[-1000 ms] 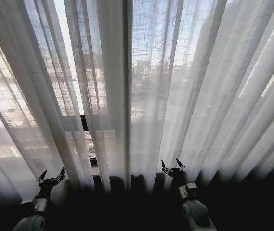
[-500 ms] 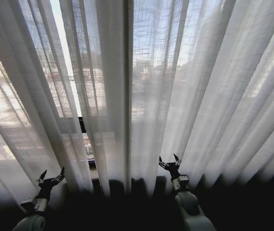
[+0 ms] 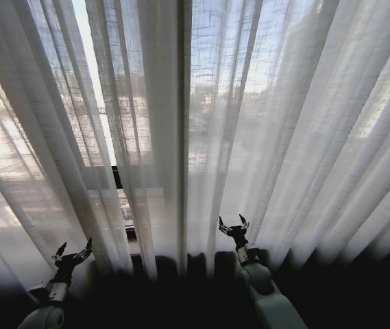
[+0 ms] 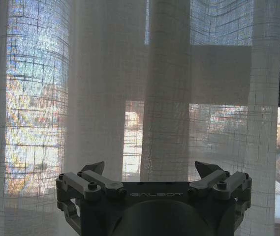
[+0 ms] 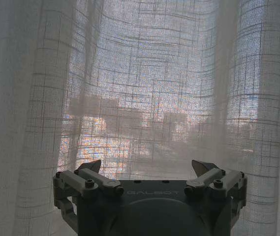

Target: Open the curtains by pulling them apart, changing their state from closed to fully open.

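Curtains (image 3: 201, 123) mostly shut; narrow gap w/ dark frame (image 3: 118, 176) in head view.

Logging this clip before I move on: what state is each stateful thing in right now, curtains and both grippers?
curtains: mostly closed, hanging across the window, with a narrow gap left of centre showing the dark window frame.
left gripper: open, empty, low in front of the left panel.
right gripper: open, empty, raised close to the folds near the centre, not gripping fabric.

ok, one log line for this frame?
curtains: closed, narrow gap left of centre | right tool: open, raised at a centre fold | left tool: open, low, facing curtain
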`<state>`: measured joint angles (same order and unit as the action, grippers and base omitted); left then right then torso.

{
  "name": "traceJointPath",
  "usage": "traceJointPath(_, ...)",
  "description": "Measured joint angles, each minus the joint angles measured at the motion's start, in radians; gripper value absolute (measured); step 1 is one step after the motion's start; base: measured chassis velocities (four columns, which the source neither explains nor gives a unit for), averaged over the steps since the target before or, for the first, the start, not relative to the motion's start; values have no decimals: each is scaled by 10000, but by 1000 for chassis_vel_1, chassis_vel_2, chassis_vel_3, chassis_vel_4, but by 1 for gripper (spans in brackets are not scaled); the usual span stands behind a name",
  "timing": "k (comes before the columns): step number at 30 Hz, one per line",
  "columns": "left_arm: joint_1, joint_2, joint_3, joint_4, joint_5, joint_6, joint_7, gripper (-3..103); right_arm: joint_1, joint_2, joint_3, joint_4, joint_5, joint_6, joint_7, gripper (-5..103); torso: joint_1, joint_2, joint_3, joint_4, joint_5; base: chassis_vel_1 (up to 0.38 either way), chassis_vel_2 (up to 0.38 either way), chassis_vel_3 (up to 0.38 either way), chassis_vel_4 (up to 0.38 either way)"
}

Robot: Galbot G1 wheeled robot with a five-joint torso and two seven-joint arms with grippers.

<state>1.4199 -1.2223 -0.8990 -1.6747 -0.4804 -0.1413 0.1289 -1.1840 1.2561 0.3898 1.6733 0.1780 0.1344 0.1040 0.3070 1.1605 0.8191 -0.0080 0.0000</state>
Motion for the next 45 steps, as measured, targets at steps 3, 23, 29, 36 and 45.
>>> traceJointPath(3,1,0,1,0,0,0,1,100,-429,-83,-24,403,0,107,49,100,-1,0,-1,1,2,0,0,0,0)
traceJointPath(23,0,0,0,0,0,0,3,100,73,525,-959,195,-350,413,-232,100,0,0,0,6,-1,0,0,0,0)
traceJointPath(29,0,0,0,0,0,0,3,100,821,755,-1051,-472,-333,284,-201,103,-1,0,0,5,-1,0,0,0,0)
traceJointPath(36,0,0,0,0,0,0,3,100,1455,865,-1032,-1083,-317,241,-33,86,0,-1,1,6,-1,0,0,0,0)
traceJointPath(45,0,0,0,0,0,0,4,100,1440,691,-864,-1164,-277,286,-34,48,0,0,0,4,0,0,0,0,0)
